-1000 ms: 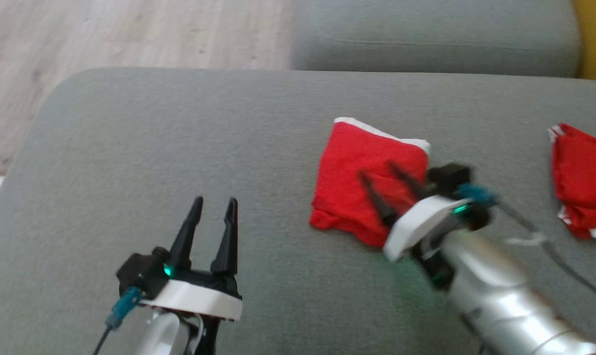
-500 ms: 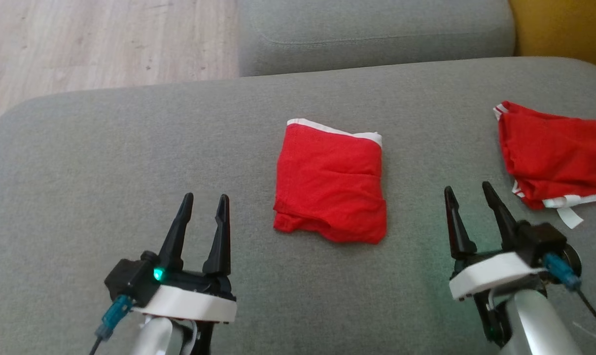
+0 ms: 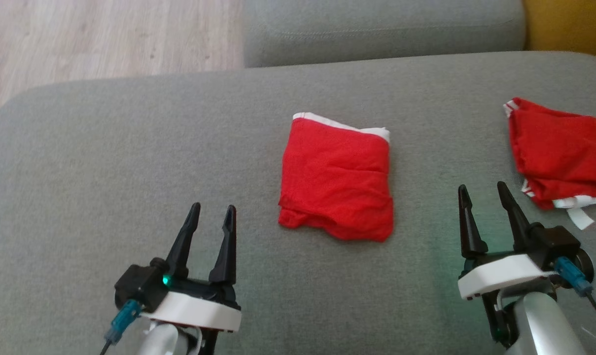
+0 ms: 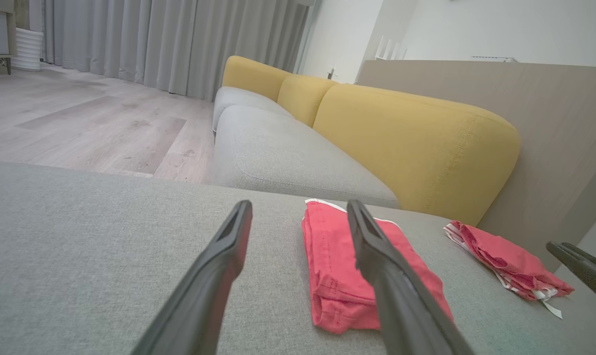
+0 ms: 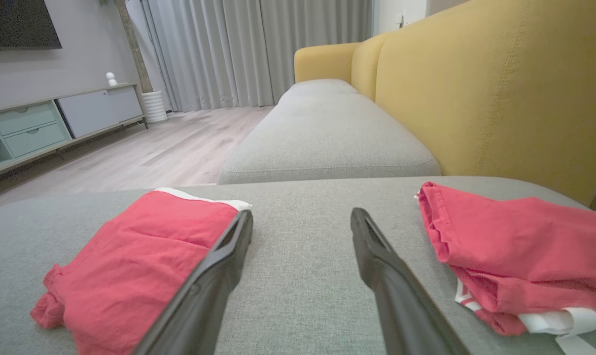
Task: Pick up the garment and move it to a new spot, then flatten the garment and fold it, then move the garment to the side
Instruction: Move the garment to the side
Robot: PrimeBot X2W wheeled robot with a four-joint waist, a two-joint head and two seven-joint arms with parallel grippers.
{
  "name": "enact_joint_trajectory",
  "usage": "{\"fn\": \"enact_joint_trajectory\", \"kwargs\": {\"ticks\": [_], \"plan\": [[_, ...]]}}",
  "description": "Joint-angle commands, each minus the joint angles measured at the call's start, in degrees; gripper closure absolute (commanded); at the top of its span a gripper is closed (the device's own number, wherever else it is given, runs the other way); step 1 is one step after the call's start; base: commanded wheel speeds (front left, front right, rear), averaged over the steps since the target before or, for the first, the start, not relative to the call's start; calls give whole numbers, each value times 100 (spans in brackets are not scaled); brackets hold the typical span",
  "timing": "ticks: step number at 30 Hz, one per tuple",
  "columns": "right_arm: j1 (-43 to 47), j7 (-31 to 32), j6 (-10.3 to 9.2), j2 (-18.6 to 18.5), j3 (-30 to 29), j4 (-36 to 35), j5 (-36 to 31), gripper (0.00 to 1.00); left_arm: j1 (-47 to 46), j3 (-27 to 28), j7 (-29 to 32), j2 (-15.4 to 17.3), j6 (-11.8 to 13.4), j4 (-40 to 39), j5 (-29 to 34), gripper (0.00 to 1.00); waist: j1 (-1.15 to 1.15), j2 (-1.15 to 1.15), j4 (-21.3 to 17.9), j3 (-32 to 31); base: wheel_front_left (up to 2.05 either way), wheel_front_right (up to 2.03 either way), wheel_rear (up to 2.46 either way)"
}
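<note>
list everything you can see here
folded garment: one, red with a white band, middle of the near seat cushion
second garment: one, red with white trim, right end of the same cushion
seat cushions: two, grey, one under the garments, one beyond it
backrest: yellow, along the right of the seats
floor: pale wood, beyond the sofa
curtains: grey, far wall
cabinet: one, low, pale, along the left wall
left gripper: open, over bare cushion
right gripper: open, between the garments
</note>
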Motion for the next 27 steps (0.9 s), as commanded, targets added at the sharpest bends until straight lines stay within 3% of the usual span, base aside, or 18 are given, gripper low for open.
{"fn": "enact_joint_trajectory", "kwargs": {"ticks": [1,5,11,20,27], "plan": [[-225,-52,-4,0,127,-123,34,0,-290,102,-30,-2,-34,-199,18,0,0,0,105,110,0,0,0],[-430,48,-4,1,201,2,118,0,-350,34,-30,-3,-34,-192,17,0,0,0,242,272,0,0,0],[-1025,489,-4,1,416,596,756,0,-498,-113,-30,-4,-34,-118,1,0,0,0,597,562,0,0,0],[-1792,1150,-4,1,730,2113,2055,0,-604,-276,-30,-4,-34,-23,-74,0,0,0,1091,716,0,0,0],[-2224,1481,-4,1,1222,3144,2153,0,-584,-261,-30,-5,-34,22,-105,0,0,0,1191,683,0,0,0]]}}
